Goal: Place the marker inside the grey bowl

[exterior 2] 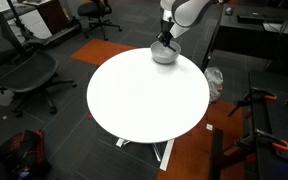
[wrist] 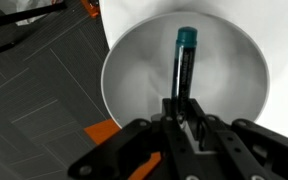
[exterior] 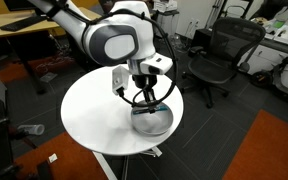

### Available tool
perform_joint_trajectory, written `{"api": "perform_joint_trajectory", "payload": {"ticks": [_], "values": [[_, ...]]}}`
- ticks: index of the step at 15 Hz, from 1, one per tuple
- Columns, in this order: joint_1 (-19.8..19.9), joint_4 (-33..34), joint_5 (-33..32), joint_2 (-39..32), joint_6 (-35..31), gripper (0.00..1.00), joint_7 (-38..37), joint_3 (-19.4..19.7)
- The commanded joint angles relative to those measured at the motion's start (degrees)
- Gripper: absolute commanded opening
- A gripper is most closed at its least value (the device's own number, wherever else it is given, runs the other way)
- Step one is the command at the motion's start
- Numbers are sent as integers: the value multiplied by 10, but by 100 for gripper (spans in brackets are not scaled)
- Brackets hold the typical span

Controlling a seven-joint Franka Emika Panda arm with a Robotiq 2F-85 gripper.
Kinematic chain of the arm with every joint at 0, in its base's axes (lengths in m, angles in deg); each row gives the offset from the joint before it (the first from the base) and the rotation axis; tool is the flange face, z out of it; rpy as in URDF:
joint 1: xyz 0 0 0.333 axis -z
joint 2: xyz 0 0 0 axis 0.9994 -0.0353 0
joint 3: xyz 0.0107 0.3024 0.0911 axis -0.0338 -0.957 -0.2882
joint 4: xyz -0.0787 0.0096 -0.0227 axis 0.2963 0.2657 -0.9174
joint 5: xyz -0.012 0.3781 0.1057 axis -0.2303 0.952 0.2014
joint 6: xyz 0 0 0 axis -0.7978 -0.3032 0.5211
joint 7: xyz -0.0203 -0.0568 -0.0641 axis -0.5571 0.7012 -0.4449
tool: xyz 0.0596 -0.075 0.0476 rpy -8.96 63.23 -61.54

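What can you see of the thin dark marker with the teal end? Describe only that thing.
The thin dark marker is a straight stick, plastic-looking, with a black barrel and teal end. In the wrist view its near end sits between the fingertips of the gripper, which seem clamped on it; the teal end points away over the hollow of the round silver-grey bowl. Contact with the bowl cannot be told.

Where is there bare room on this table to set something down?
Nearly the whole white table is bare, from the grey bowl across to the opposite rim. The crowded spot is the bowl at the table's edge: the gripper hangs over it, jaws shut on the marker.
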Motion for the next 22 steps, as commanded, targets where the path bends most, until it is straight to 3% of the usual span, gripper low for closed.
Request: {"api": "perform_joint_trajectory", "payload": {"ticks": [1, 7, 9, 22], "values": [[1, 19, 21, -19, -13, 45, -4, 1], [-4, 24, 34, -21, -22, 89, -5, 6], [-6, 25, 33, -18, -23, 99, -5, 7], [-4, 36, 31, -25, -16, 100, 6, 4]]}}
